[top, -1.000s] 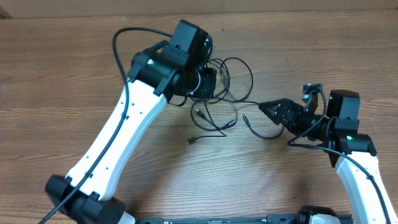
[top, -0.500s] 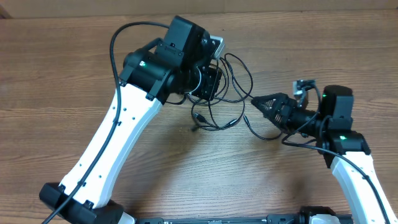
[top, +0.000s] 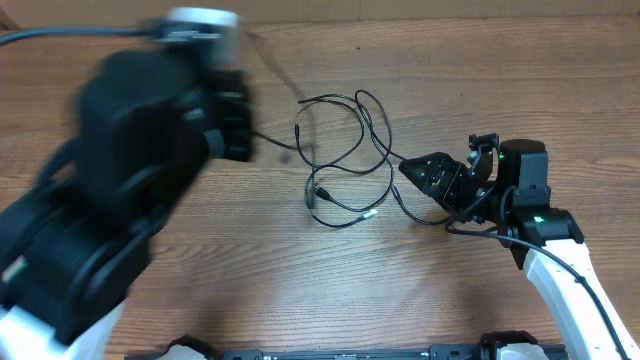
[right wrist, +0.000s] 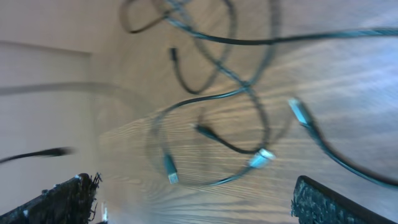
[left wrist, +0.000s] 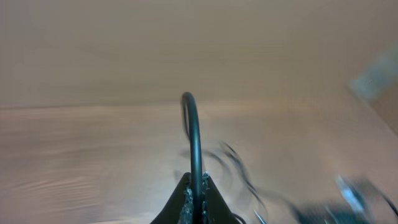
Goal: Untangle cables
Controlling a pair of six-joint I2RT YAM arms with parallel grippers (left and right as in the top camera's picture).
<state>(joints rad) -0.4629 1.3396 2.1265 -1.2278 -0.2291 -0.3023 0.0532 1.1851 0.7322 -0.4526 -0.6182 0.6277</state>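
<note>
The cables (top: 384, 150) lie as a loose tangle of thin black loops on the wooden tabletop (top: 300, 290), roughly midway between the two arms. Several plug ends are spread along the near side of the tangle, one with a pale tip (top: 372, 212).

A faint cord leads off left toward the left arm (top: 110, 220). That arm is a large dark blur close to the overhead camera, and it hides where the cord ends. In the left wrist view the left fingers (left wrist: 183, 200) are pressed together on a single black cord (left wrist: 193, 137) that arches up from between them. The rest of the tangle behind it is smeared and hard to read.

The right fingers (top: 432, 176) point at the right edge of the tangle, just beside it. From above I cannot tell whether they touch a loop. In the right wrist view these fingers (right wrist: 62, 199) stand wide apart and grip nothing, and the blurred loops (right wrist: 239, 84) lie on the tabletop just beyond them.
</note>
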